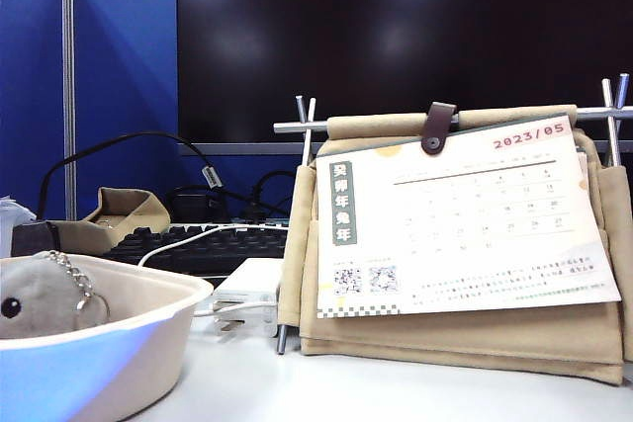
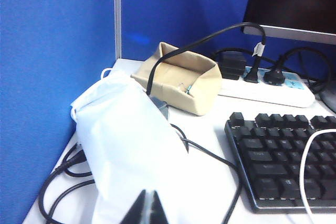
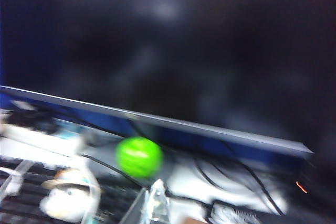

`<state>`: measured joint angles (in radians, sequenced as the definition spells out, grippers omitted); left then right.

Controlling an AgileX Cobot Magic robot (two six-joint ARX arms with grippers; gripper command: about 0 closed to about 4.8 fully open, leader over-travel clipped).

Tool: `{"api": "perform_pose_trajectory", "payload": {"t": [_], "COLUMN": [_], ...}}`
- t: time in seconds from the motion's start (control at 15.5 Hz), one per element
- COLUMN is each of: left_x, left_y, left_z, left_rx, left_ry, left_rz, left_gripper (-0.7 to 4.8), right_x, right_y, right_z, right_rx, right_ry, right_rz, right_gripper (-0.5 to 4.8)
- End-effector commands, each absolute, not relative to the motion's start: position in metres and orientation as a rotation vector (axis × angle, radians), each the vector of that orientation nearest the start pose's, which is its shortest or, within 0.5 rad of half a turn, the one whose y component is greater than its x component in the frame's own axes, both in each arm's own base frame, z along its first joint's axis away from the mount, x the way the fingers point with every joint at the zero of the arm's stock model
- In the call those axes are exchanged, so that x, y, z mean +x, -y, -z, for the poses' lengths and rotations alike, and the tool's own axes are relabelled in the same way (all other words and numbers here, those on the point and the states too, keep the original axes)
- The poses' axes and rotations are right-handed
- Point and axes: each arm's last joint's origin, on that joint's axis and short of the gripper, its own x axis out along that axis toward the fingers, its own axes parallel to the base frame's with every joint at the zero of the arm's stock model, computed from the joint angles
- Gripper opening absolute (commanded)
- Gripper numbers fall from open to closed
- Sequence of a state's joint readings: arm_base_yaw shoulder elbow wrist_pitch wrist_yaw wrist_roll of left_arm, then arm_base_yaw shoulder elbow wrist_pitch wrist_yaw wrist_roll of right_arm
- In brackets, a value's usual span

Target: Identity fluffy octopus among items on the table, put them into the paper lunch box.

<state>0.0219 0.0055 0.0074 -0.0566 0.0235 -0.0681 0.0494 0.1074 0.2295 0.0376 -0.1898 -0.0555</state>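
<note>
We see the small grey fluffy octopus (image 1: 35, 298) lying in the big cream paper lunch box (image 1: 148, 328), at eight o'clock on the white bench (image 1: 297, 387). The left gripper (image 2: 146, 211) and right gripper (image 3: 152, 203) are both closed, holding nothing.

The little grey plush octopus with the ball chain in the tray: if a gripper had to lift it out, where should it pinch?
Probably the rounded grey plush octopus body, from straight above. The cream paper-pulp lunch box wall blocks its sides, and the silver ball chain looks too thin and loose. Both grippers, left and right, are shut and elsewhere.
</note>
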Motion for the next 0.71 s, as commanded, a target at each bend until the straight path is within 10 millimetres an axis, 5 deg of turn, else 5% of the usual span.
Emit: {"api": "perform_pose_trajectory", "payload": {"t": [0.06,0.71], "left_x": [0.097,0.097], "left_y": [-0.001,-0.001], "left_z": [-0.161,-0.161], "left_rx": [-0.068,-0.068], "left_ry": [-0.044,-0.046], "left_rz": [0.003,0.003], "left_gripper": [-0.05,-0.05], "right_x": [0.089,0.099], "right_y": [0.000,0.002], "right_z": [-0.228,-0.194], "right_rx": [-0.037,-0.035], "right_ry": [0.066,0.088], "right_rz": [-0.185,-0.163], "right_gripper": [-0.06,-0.06]}}
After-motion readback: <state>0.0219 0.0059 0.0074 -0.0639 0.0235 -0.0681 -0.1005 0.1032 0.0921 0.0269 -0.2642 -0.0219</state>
